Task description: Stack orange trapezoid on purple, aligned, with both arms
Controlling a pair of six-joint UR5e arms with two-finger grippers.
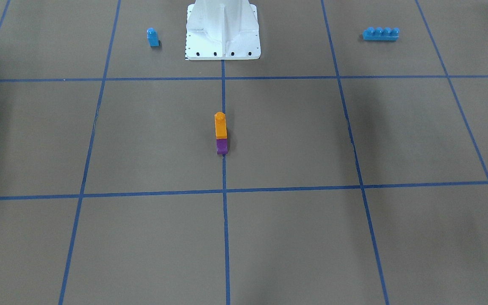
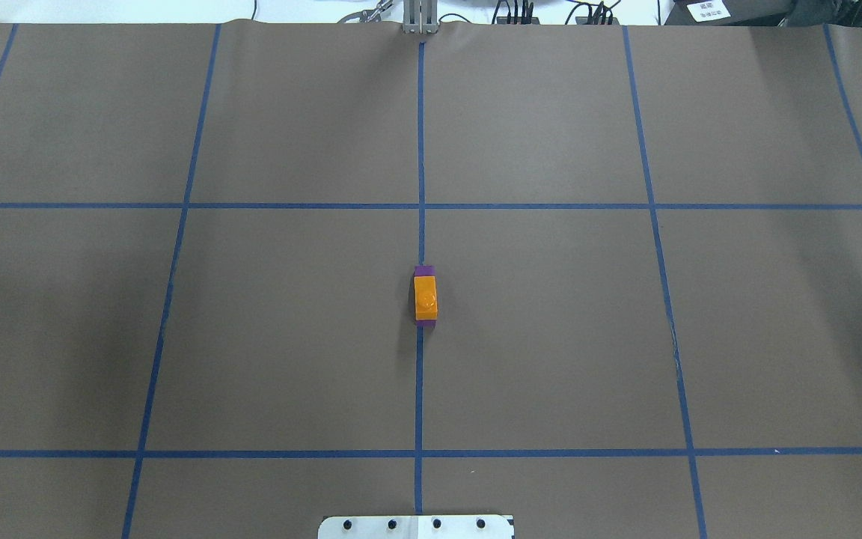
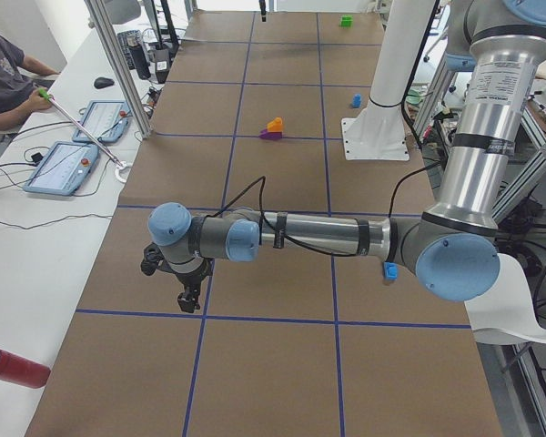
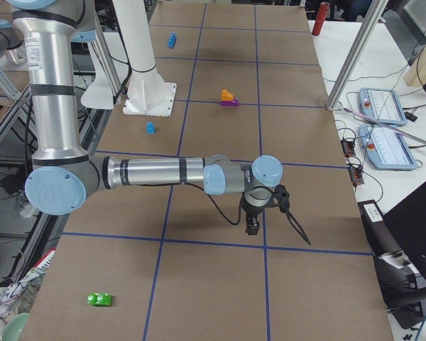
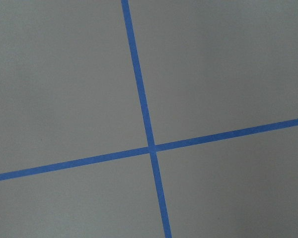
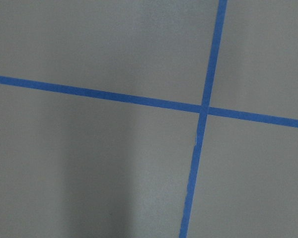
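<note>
Sitting on purple [image 1: 222, 146]: orange trapezoid [image 1: 220, 125] | left end effector [image 3: 189, 300] well apart

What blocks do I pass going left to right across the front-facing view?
small blue one-stud block → orange trapezoid sitting on the purple, as one stack → long blue four-stud brick

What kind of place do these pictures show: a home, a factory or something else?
Most likely a robotics lab. The table is papered brown with a blue tape grid, the grey left arm reaches over it, and control tablets lie on a side desk beside a person.
</note>
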